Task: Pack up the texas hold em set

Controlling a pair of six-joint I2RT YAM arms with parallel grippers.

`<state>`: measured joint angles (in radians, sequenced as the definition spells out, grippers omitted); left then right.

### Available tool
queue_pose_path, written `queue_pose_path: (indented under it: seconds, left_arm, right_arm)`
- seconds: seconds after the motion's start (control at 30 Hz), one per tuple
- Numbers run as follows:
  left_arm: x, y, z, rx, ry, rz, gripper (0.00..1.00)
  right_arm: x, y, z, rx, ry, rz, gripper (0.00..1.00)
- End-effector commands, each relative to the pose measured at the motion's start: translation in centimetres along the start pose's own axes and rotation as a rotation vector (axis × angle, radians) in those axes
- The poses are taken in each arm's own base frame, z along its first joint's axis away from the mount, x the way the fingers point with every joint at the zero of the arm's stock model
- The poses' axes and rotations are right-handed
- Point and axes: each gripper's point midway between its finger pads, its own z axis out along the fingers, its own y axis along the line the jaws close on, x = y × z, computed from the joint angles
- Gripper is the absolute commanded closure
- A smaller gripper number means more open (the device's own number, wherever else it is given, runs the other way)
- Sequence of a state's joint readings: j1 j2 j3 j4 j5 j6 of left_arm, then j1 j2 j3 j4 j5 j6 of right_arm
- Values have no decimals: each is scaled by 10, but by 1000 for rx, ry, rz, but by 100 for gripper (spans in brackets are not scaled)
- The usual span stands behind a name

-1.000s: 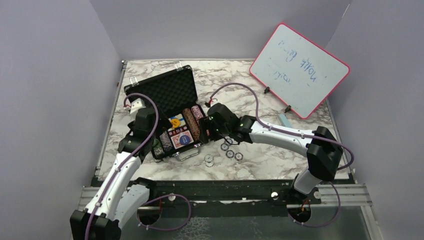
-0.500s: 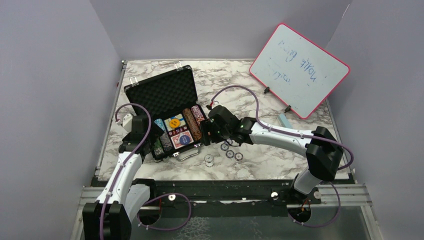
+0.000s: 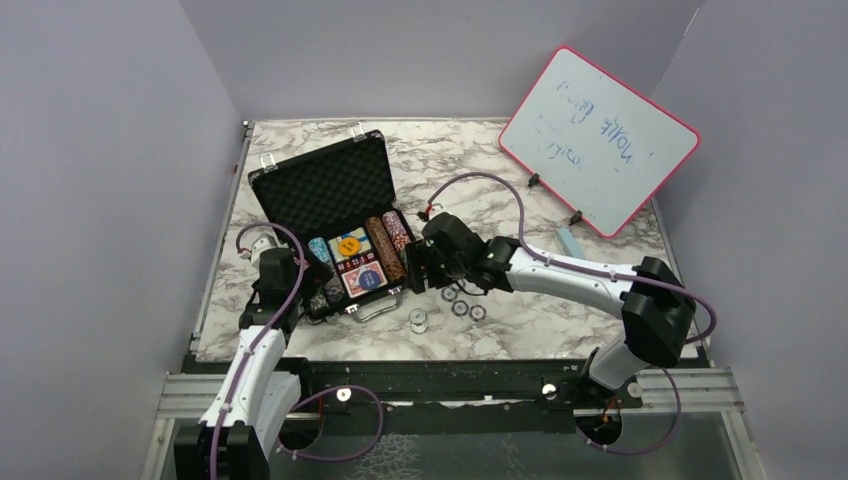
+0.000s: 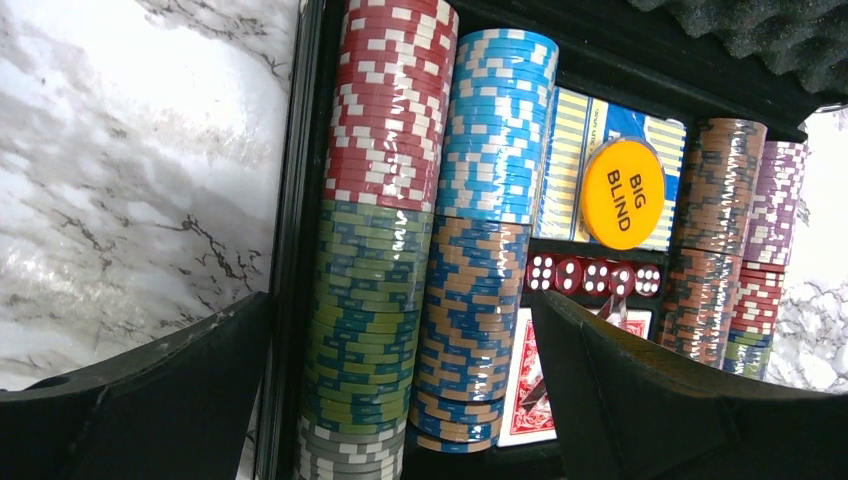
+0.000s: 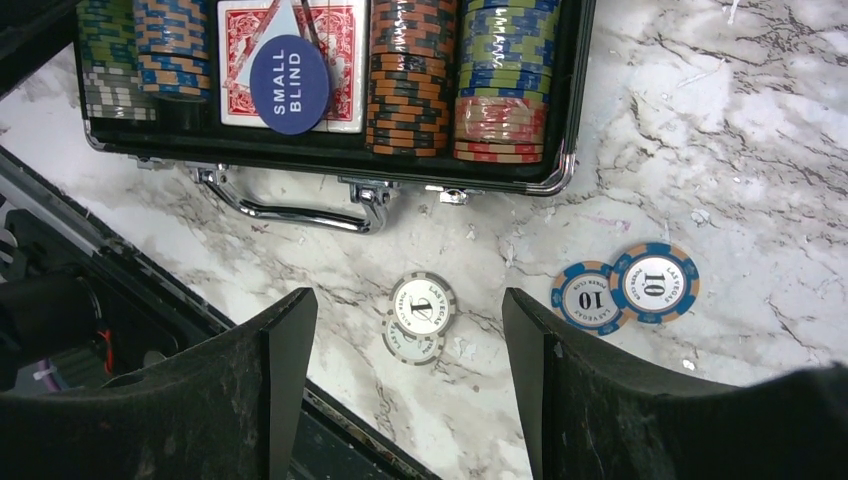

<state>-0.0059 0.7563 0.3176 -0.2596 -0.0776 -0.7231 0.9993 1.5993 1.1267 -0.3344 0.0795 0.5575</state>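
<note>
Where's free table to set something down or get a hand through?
Bare marble at the far side, between the case lid and the whiteboard; also near right, between the loose chips and the right arm. Crowded: the case front, between left arm, right arm and chips.

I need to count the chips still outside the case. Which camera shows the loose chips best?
Right wrist view: the loose chips lie sharp on the marble near the briefcase handle, two white ones overlapping, two blue 10s touching. Top external shows them only as tiny discs. Left wrist shows only stacked chips inside the briefcase.
</note>
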Motion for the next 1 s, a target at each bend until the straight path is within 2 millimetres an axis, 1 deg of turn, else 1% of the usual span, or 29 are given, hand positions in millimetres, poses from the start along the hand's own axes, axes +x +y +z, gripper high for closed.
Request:
queue_pose_path:
  seconds: [0.0, 0.2, 0.3, 0.43, 0.5, 0.6, 0.7, 0.77, 0.83, 0.9, 0.97]
  left_arm:
    - [-19, -88, -13, 415, -11, 22, 1]
    - [-16, -137, -17, 625, 117, -37, 6]
    - [-18, -153, -17, 655, 154, -46, 8]
    - [-20, -167, -19, 675, 168, -43, 9]
    - [-22, -164, -15, 639, 159, -40, 10]
    - [-25, -146, -4, 520, 132, 4, 10]
    - [-32, -132, -3, 420, 103, 69, 10]
    - [-36, -126, -8, 390, 91, 105, 10]
    - [-39, -126, -15, 390, 85, 131, 11]
    - [-36, -132, -25, 436, 97, 155, 14]
    - [-28, -139, -34, 492, 132, 169, 20]
  right_arm:
    - [-4, -4, -9, 12, -32, 23, 29]
    - [0, -13, -11, 51, -30, 32, 30]
    - [6, -22, -11, 94, -17, 34, 30]
    - [13, -38, -14, 170, 0, 36, 30]
    - [17, -44, -16, 199, 9, 31, 30]
    - [22, -50, -19, 219, 22, 25, 31]
    - [29, -53, -23, 217, 32, 23, 32]
    - [37, -55, -23, 207, 48, 21, 34]
    - [44, -57, -23, 209, 68, 22, 35]
    - [52, -57, -20, 197, 94, 16, 38]
    - [58, -53, -17, 168, 122, 8, 40]
